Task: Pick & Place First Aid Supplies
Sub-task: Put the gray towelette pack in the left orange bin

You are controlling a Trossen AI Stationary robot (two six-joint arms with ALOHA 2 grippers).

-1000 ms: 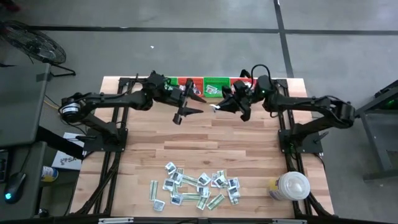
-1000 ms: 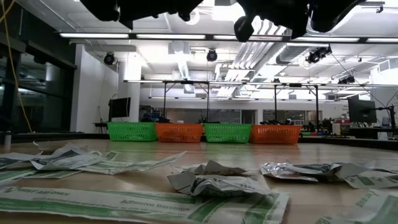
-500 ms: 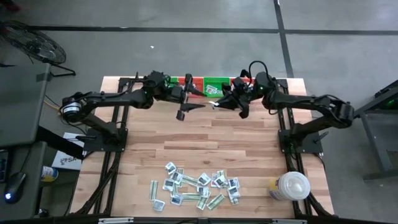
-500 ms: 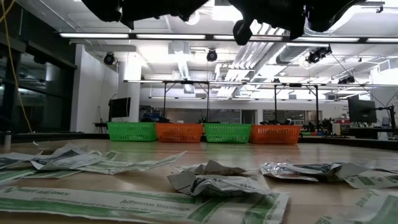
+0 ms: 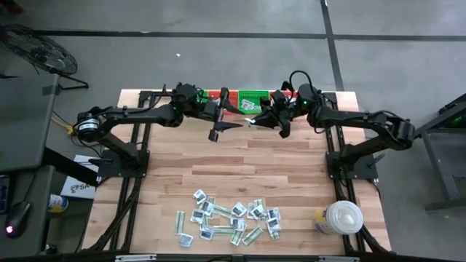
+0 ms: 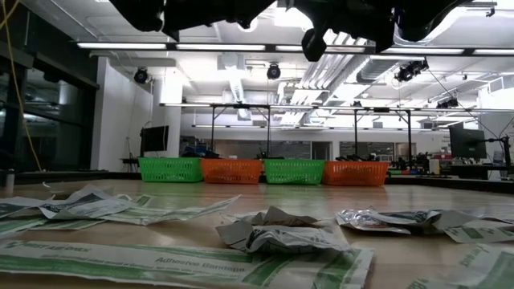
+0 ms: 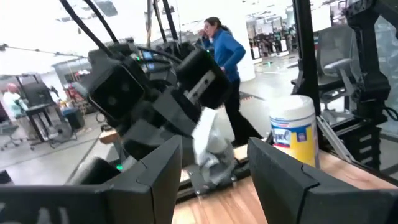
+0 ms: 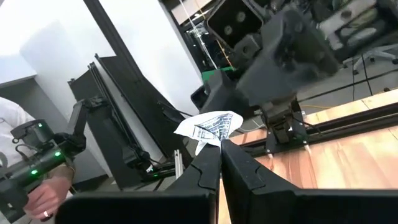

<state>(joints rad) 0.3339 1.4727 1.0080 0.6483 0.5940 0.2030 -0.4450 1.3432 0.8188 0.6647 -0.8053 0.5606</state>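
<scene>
The first aid supplies (image 5: 229, 218) lie in a loose pile of small white and pale-green packets near the table's front edge; in the low view the packets (image 6: 277, 233) lie close to the camera. My right gripper (image 5: 256, 121) hovers high over the far middle of the table, shut on one white packet (image 8: 208, 126). My left gripper (image 5: 224, 125) faces it from the left, open, its fingers (image 7: 163, 167) apart and holding nothing. The held packet (image 7: 208, 134) shows just beyond them. My right gripper pinches the crumpled white packet by its lower edge (image 8: 210, 140) between its two fingertips (image 8: 205, 163). The fingers lie about level and point toward the table's left. The packet sticks out past the fingertips, lifted well clear of the table.
Green and orange baskets (image 6: 231, 171) stand in a row along the far edge, just behind both grippers (image 5: 251, 98). A big white round lidded container (image 5: 342, 217) stands at the front right. Bare wood (image 5: 240, 167) lies between the grippers and the pile.
</scene>
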